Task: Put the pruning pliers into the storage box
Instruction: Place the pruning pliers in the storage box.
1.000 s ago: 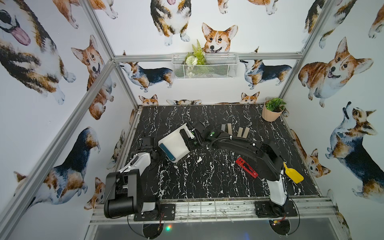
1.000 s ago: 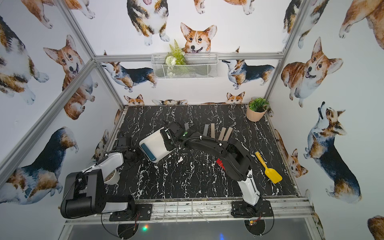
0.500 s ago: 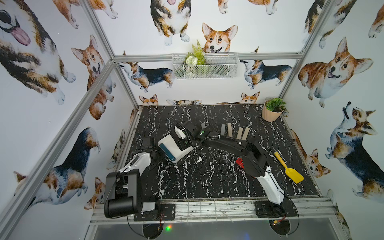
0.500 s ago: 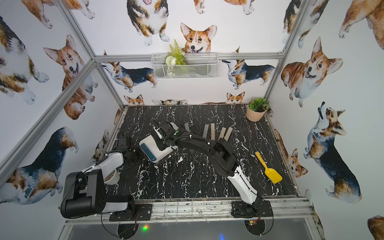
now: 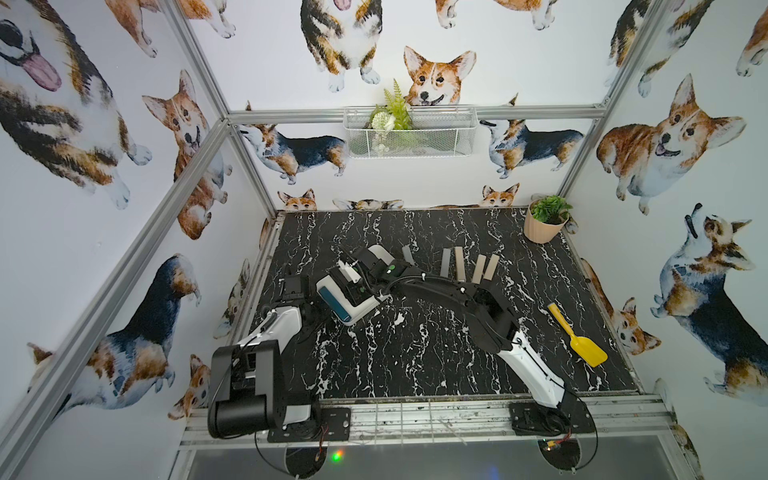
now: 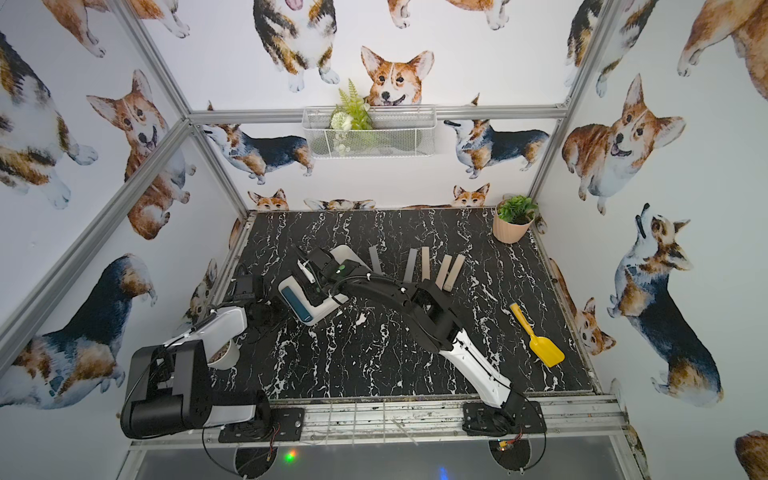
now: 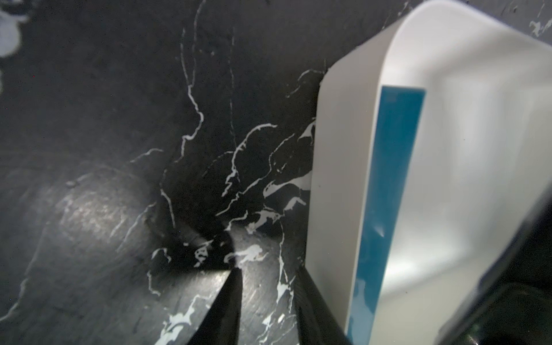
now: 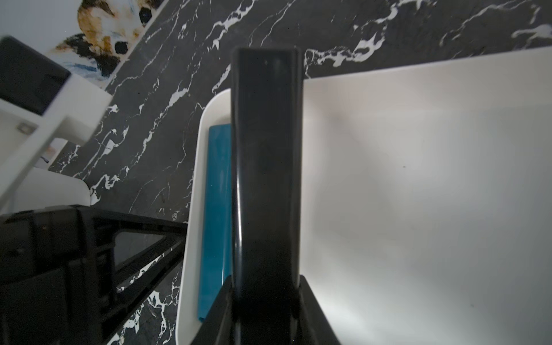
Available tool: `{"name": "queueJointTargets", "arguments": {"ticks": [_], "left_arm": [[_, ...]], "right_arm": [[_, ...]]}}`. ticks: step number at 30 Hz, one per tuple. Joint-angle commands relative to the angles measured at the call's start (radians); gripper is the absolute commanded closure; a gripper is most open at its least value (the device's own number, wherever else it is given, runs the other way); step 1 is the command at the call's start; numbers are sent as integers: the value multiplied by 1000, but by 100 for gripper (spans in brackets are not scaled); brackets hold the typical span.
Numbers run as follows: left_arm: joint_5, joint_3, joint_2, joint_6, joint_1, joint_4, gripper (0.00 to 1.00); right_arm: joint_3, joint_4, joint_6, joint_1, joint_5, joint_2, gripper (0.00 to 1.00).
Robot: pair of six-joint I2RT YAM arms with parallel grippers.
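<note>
Right end effector [image 8: 265,294] clamps black bar [image 8: 265,149] (above storage box [image 8: 418,194]); left end effector [image 7: 267,280] apart.

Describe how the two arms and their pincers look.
Both arms mix black and white segments on black base plates. The right arm has glossy black upper links, a white tapered lower link, a black cable tied along it and a green wrist light. The left arm has a boxy black housing and a white shell. The left pincer and right pincer have black wedge-shaped fingers.
</note>
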Motion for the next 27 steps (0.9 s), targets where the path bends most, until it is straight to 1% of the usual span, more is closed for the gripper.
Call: {"name": "queueJointTargets", "arguments": {"ticks": [1, 14, 27], "left_arm": [[-8, -4, -6, -3, 0, 5, 67], [-4, -10, -5, -6, 0, 11, 67], [13, -16, 0, -9, 0, 26, 66]], "right_arm": [[12, -12, -16, 5, -8, 17, 100], [16, -29, -14, 11, 1, 51, 100], [84, -69, -2, 12, 5, 106, 100]]}}
